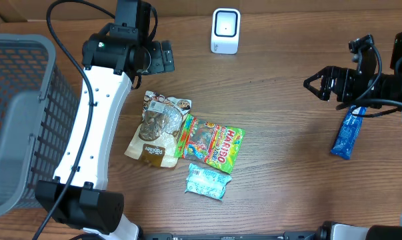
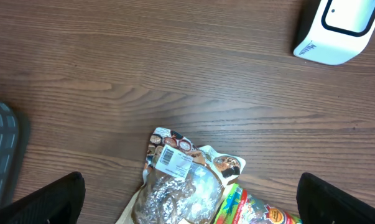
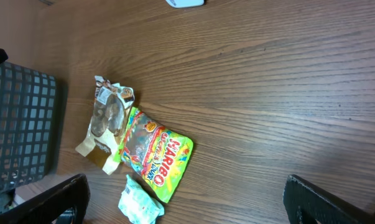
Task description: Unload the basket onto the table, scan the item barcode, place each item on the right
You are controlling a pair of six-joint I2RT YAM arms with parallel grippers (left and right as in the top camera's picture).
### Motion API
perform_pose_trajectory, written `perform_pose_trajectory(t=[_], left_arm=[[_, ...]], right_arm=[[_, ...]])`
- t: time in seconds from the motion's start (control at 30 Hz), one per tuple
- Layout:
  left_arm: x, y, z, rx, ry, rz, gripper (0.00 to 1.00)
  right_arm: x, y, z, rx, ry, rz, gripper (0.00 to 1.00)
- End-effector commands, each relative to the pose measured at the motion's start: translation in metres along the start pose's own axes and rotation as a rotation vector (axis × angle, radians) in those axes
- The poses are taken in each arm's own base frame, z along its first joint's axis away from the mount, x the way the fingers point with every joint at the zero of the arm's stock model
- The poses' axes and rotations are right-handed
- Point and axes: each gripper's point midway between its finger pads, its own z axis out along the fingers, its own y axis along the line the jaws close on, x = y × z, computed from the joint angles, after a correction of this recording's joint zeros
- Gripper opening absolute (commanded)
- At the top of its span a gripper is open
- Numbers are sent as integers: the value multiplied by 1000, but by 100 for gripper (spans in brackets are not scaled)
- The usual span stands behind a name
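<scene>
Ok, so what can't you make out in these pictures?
Blue packet: overhead, top end under the right arm, print too small.
Haribo bag: left wrist, cut by the bottom edge.
Scanner: right wrist, cut by the top edge.
Basket: overhead, cut by the left edge.

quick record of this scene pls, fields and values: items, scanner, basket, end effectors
scanner: white scanner, far middle of the table
centre items: cookie bag; Haribo bag touching its right edge; pale teal packet just below
right item: blue wrapper, lying under the right arm
basket: grey basket, left edge
left end effector: open, empty
right end effector: open, empty
barcode visible: white label on the cookie bag, facing up
progress: nothing picked up yet
</scene>
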Motion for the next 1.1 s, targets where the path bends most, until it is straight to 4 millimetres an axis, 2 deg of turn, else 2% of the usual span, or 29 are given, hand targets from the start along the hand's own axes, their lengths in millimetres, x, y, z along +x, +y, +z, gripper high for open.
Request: perform_pose_trajectory(t=[0.0, 0.33, 0.5, 0.8, 0.93, 1.07], left_arm=[[-7, 2, -10, 2, -31, 14, 100], [-7, 2, -10, 2, -31, 14, 100], [-7, 2, -10, 2, -31, 14, 100], [-7, 2, -10, 2, -31, 14, 100], [-7, 2, -10, 2, -31, 14, 100], [-7, 2, -10, 2, -31, 14, 100]], right_arm=[[0, 2, 0, -3, -1, -13, 100], [-3, 2, 0, -4, -12, -13, 100], [-6, 11, 0, -53, -25, 0, 100], [-26, 14, 0, -65, -96, -15, 100], [-42, 21, 10, -8, -146, -8, 99], [-43, 35, 31, 72, -142, -41, 99]])
